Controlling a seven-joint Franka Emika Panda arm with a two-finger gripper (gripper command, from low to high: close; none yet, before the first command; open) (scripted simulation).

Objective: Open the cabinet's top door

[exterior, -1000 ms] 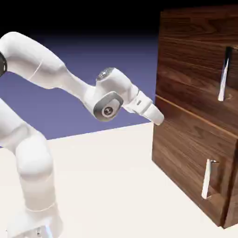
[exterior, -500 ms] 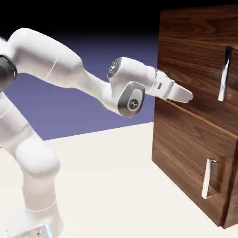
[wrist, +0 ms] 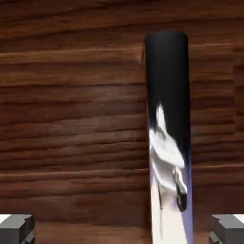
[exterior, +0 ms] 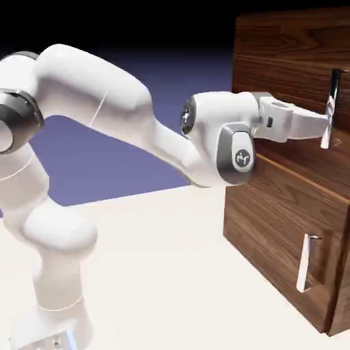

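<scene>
The dark walnut cabinet fills the exterior view's right. Its top door carries a vertical silver bar handle. My gripper reaches level across the door and its tips arrive at the lower part of that handle. In the hand view the handle stands large and upright, right of centre, between my two grey fingertips, which sit far apart at the bottom corners. The gripper is open, and nothing is clamped. The door lies flush with the cabinet front.
The smaller lower door has its own silver handle below my hand. My white arm stretches from the left above the pale table.
My arm has stretched right and upward from in front of the cabinet's left edge to the top door's handle. The jaws have spread wider.
</scene>
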